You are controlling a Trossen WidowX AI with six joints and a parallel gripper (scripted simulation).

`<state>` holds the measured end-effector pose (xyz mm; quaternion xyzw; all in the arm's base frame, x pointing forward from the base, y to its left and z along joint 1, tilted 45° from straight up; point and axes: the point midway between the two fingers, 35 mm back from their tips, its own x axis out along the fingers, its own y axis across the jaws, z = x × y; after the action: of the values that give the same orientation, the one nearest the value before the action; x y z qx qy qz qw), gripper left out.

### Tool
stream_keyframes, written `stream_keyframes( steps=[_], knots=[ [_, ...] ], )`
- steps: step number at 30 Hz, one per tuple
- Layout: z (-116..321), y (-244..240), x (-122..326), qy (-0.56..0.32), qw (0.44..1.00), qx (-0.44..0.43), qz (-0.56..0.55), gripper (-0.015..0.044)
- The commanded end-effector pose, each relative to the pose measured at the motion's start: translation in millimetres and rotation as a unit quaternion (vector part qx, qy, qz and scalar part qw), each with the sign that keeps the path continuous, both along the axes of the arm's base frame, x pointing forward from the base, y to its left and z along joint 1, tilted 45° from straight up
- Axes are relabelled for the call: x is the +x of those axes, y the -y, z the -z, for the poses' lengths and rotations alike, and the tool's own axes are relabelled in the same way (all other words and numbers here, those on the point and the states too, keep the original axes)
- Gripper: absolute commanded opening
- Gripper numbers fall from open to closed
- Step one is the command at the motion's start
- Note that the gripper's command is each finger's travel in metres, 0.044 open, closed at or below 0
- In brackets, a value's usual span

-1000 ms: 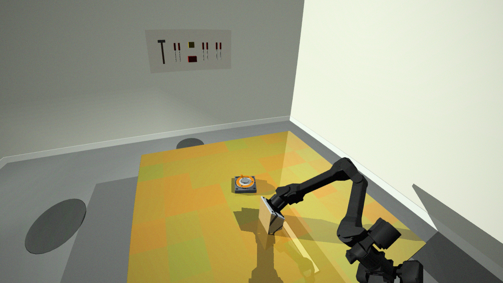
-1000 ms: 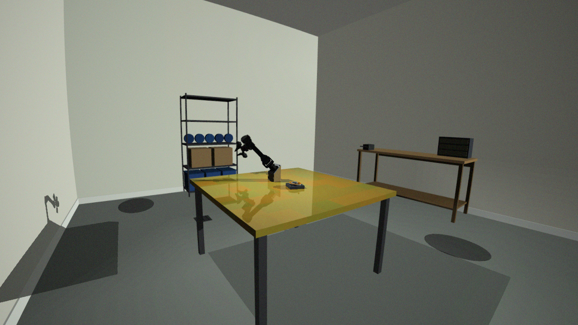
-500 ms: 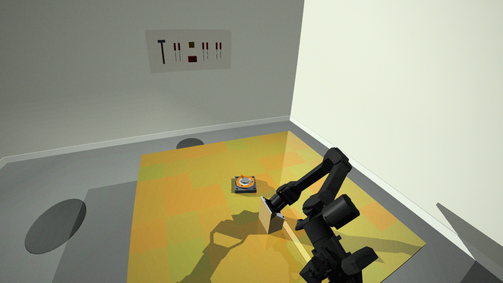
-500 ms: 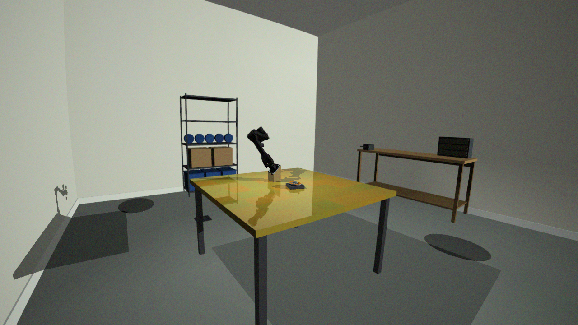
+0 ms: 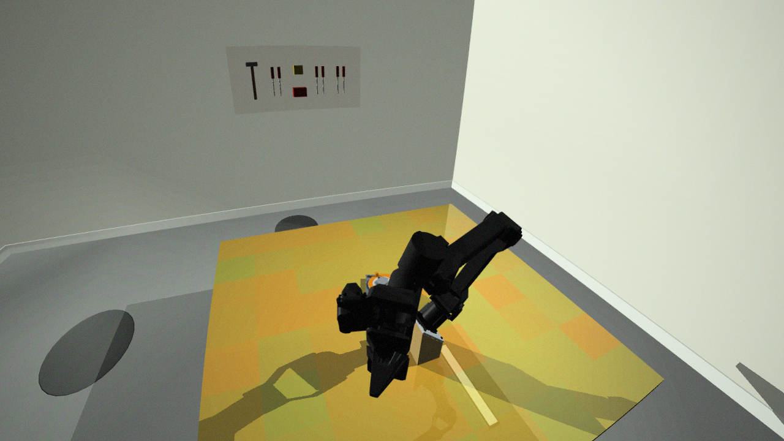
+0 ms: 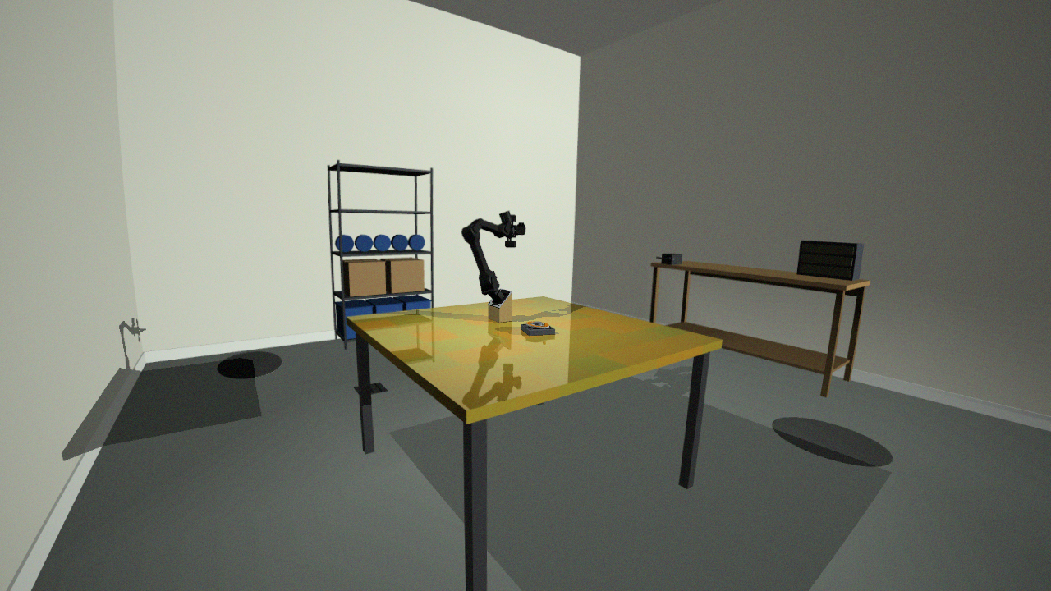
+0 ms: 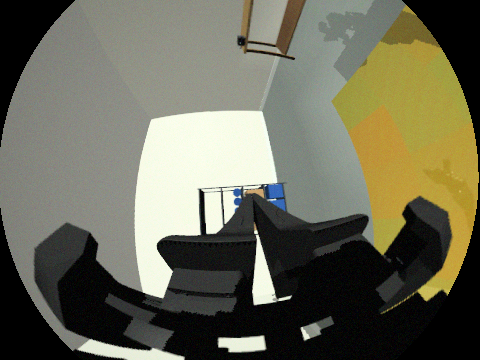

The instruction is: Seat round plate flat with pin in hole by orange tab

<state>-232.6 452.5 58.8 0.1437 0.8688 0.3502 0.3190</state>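
Table top (image 6: 588, 352): glossy yellow-orange patchwork that mirrors the arm. Arm (image 6: 481, 257): matt black. Block (image 6: 500, 309) under the arm: wood-coloured. Side bench (image 6: 756, 273): looks like brown wood. Shelf rack (image 6: 379, 213): thin dark posts, metal-like.

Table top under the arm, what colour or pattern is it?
The table top is glossy yellow with orange and greenish square patches; the top view shows it best.
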Motion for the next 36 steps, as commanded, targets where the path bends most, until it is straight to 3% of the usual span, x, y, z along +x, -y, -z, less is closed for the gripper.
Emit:
stream_keyframes(
  steps=[1, 10, 17, 19, 25, 36],
  knots=[
    [22.5, -26.0, 68.5, 0.067, 0.995, -0.007, 0.074, 0.0000],
    [53.7, -38.8, 207.6, 0.175, 0.963, -0.049, 0.200, 0.0000],
    [84.8, -4.6, 331.1, 0.253, 0.913, -0.132, 0.293, 0.0000],
    [88.7, 3.3, 348.5, 0.271, 0.903, -0.144, 0.300, 0.0000],
    [107.9, 70.7, 446.1, 0.369, 0.838, -0.241, 0.322, 0.0000],
    [115.4, 213.9, 545.3, 0.451, 0.740, -0.419, 0.272, 0.0000]
  ],
)
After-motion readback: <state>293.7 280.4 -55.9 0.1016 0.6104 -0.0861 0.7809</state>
